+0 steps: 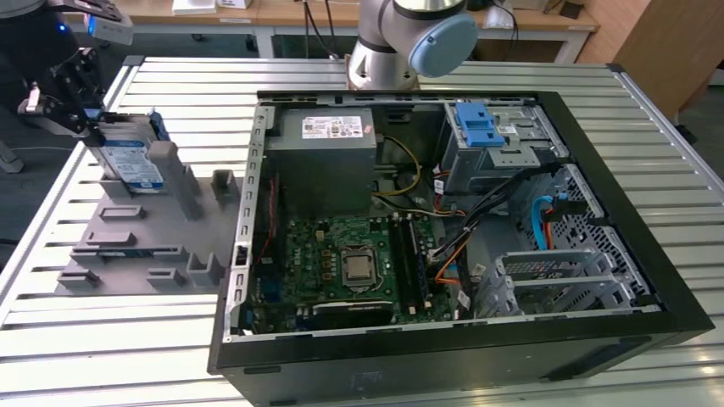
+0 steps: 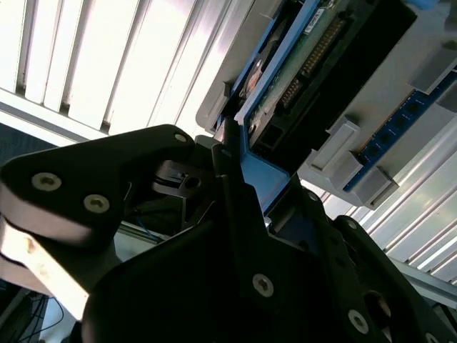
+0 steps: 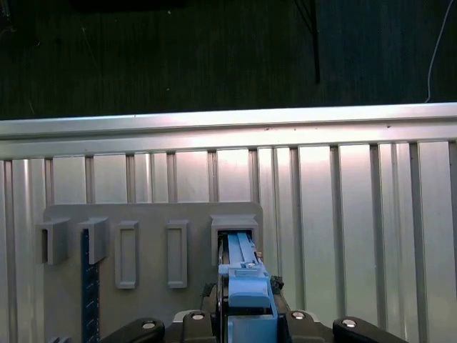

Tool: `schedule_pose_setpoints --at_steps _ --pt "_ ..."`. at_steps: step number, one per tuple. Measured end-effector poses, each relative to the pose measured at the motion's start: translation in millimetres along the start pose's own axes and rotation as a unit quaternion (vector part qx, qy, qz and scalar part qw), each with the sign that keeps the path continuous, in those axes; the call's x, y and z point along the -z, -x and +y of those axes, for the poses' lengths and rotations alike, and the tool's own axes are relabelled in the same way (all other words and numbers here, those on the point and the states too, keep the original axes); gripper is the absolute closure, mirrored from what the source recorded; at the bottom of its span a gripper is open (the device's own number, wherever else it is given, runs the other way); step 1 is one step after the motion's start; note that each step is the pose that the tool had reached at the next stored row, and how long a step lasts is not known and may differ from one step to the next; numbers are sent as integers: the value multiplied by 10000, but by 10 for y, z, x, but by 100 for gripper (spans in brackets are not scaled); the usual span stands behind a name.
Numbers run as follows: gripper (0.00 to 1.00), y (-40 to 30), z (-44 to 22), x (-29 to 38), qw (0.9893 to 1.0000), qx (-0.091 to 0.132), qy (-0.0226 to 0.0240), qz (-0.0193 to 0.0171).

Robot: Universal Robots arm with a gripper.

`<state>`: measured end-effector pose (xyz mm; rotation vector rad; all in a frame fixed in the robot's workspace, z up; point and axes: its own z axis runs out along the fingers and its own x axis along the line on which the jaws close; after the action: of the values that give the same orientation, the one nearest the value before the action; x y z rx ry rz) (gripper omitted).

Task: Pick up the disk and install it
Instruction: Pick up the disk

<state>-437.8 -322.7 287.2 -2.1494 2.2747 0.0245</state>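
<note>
Claw [image 3: 246, 304] pinching blue rail of upright disk [image 1: 128, 165], white-blue label showing, in grey rack [image 1: 147, 246].

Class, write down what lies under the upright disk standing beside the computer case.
The disk stands on edge in a slot of the grey fixture, which lies on the slatted table. The slot's walls hide the disk's lower edge.

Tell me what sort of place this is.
Probably a robotics lab bench for computer assembly: a robot arm stands at a slatted metal table, an open desktop computer case lies beside a grey parts fixture, and the hand grips the disk standing in it.
</note>
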Motion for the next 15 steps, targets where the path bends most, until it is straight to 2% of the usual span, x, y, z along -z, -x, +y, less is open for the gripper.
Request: schedule_pose_setpoints --at_steps 15 --pt "63 0 0 0 9999 122 2 0"
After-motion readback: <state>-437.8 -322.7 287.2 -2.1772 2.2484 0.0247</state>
